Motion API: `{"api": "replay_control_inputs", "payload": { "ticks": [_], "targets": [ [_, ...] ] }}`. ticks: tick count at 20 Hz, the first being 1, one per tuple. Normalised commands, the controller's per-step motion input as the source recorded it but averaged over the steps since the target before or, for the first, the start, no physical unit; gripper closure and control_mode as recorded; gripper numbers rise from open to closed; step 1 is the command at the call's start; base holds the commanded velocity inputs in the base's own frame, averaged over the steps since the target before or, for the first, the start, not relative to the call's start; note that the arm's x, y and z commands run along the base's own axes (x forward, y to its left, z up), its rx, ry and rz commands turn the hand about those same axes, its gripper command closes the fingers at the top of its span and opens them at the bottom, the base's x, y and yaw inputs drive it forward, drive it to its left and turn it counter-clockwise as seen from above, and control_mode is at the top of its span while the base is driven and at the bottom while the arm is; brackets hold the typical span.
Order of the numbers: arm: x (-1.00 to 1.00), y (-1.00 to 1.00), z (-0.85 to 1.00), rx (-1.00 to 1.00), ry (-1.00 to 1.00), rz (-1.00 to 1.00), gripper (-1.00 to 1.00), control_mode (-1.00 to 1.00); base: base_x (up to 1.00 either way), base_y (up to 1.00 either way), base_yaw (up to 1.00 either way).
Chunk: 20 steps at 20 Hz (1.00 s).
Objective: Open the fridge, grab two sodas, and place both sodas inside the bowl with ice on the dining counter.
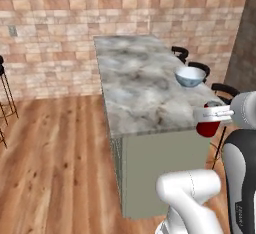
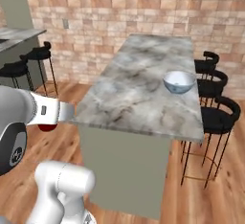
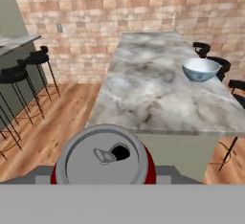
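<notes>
My gripper [image 1: 210, 119] is shut on a red soda can [image 1: 208, 127], held upright just off the near left corner of the dining counter [image 1: 145, 95]. The hand view looks down on the can's silver top [image 3: 105, 159], with the marble dining counter [image 3: 158, 89] ahead. In the right base view the red soda [image 2: 47, 127] hangs under the hand, left of the dining counter [image 2: 139, 94]. The pale-blue bowl [image 1: 190, 76] [image 2: 179, 82] [image 3: 201, 70] stands on the slab near its stool-side edge, well beyond the can. The fridge is out of view.
Black stools [image 2: 217, 113] line the counter's right side beside the bowl. More stools [image 2: 19, 70] stand under another marble counter [image 2: 14, 34] to the left. A brick wall [image 1: 75, 23] closes the back. Wood floor [image 1: 55, 158] lies open left of the counter.
</notes>
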Motion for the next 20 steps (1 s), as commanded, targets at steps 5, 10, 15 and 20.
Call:
{"api": "replay_control_inputs", "payload": {
  "ticks": [5, 10, 15, 20],
  "targets": [
    [0.00, 0.00, 0.00, 0.00, 0.00, 0.00, 1.00, 1.00, 0.14, -1.00, 0.00],
    [0.00, 0.00, 0.00, 0.00, 0.00, 0.00, 1.00, 1.00, 0.33, -1.00, 0.04],
    [0.00, 0.00, 0.00, 0.00, 0.00, 0.00, 1.00, 1.00, 0.33, -1.00, 0.14],
    [0.00, 0.00, 0.00, 0.00, 0.00, 0.00, 1.00, 1.00, 0.34, -1.00, 0.19]
  ]
}}
